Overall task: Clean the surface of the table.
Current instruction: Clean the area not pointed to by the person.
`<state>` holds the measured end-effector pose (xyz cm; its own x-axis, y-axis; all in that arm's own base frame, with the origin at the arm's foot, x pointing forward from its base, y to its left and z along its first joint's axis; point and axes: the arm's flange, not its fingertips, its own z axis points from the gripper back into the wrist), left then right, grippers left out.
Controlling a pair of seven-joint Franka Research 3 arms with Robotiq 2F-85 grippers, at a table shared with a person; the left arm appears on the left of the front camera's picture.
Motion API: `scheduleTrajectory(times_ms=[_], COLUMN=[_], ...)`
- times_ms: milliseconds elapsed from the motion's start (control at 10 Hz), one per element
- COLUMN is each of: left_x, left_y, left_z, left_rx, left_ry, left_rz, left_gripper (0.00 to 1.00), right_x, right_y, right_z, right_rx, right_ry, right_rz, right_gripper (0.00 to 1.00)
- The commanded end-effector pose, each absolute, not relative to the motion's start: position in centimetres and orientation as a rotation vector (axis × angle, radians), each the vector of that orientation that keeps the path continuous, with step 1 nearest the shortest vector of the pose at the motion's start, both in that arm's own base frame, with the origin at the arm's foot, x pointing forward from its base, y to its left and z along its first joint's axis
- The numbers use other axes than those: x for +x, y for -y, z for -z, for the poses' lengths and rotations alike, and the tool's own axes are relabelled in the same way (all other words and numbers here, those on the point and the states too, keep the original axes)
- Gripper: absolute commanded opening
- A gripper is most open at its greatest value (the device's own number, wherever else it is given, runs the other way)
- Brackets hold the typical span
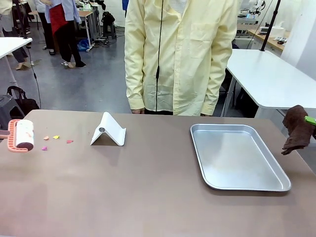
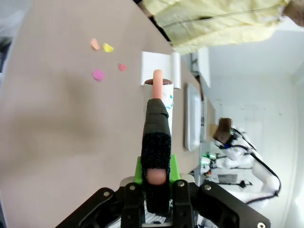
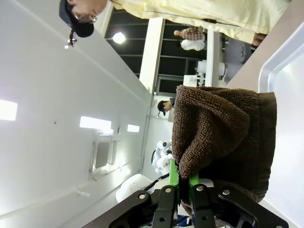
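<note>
Table point(image 1: 148, 187): big brown top across the front view. Its near edge and both near corners are cut off by the picture.
Left gripper point(image 2: 156, 172): squeezed tight on the roller's handle. The green pads press on a black wrap around the pink stick.
Roller point(image 1: 23, 134): white roll in a pink frame, at the table's left edge. The end of its handle is cut off by the picture's side. It may be resting on the top, but that is hard to tell.
Scraps point(image 1: 56, 137): 4 tiny paper bits, orange, yellow, red and purple-pink. They lie just beside the roller, near the left edge.
Stand point(image 1: 108, 130): white folded piece, left of the middle, nearer the far edge.
Tray point(image 1: 237, 158): silver and bare, lying flat on the right half of the table.
Right gripper point(image 3: 181, 178): fingers pressed together on the cloth. The cloth hides most of the fingers.
Cloth point(image 1: 297, 129): brown, bunched and hanging at the table's right edge, beside the tray and not touching it.
Person point(image 1: 180, 54): in a yellow coat at the far edge, cut off above the shoulders.
</note>
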<state>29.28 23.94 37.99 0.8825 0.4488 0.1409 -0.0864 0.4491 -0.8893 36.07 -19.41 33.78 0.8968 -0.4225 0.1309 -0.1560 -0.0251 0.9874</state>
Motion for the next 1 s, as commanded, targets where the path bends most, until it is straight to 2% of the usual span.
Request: scheduleTrajectory(times_ms=[0,400,900], left_x=[31.8,34.9,36.8], left_y=[-22.3,-24.3,-24.8], left_z=[-37.0,-35.6,-32.4], left_rx=[-1.033,-1.009,-0.900], left_ry=[0.316,0.384,0.434], left_rz=[-0.424,-0.620,-0.672], left_gripper=[0.22,0.22,0.22], right_x=[35.9,35.9,35.9], right_y=[19.5,19.5,19.5], right_z=[-34.1,-34.1,-34.1], right_rx=[1.605,1.605,1.605], right_ry=[0.463,0.463,0.463], right_rz=[0.217,0.217,0.217], right_gripper=[0.09,0.09,0.09])
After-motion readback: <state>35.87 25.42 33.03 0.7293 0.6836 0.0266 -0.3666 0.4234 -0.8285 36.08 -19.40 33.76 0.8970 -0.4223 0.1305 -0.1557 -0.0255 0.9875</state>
